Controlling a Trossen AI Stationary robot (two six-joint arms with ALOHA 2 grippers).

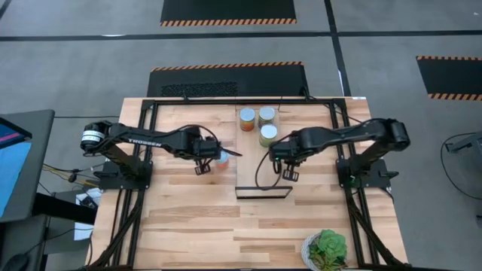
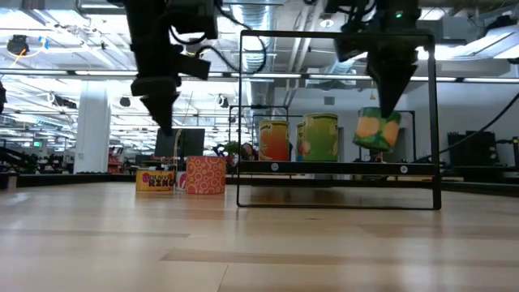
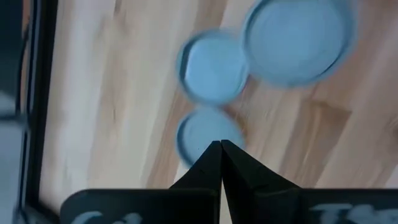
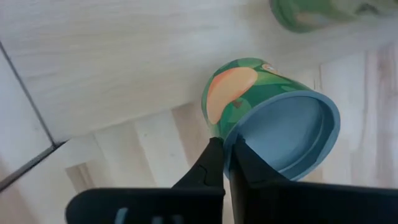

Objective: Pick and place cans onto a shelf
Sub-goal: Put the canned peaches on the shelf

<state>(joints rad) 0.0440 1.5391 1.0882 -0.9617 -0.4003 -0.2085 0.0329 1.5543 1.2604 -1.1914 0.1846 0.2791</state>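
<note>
Pinched on the rim of a green can (image 4: 249, 93), my right pincer (image 4: 225, 149) holds it tilted above the shelf (image 2: 340, 168), beside three cans (image 2: 298, 138) standing there. My left pincer (image 3: 221, 149), fingers together and empty, hovers over three cans (image 3: 214, 65) on the table (image 1: 196, 218).

The bench (image 1: 196, 218) carries the shelf (image 1: 252, 162), a plant (image 1: 327, 250), and cans (image 3: 211, 65) below the left fingers (image 3: 211, 163).

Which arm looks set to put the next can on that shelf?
Probably the right: its gripper already pinches a tilted green can by the rim above the shelf. The left gripper, fingers shut, holds nothing.
</note>
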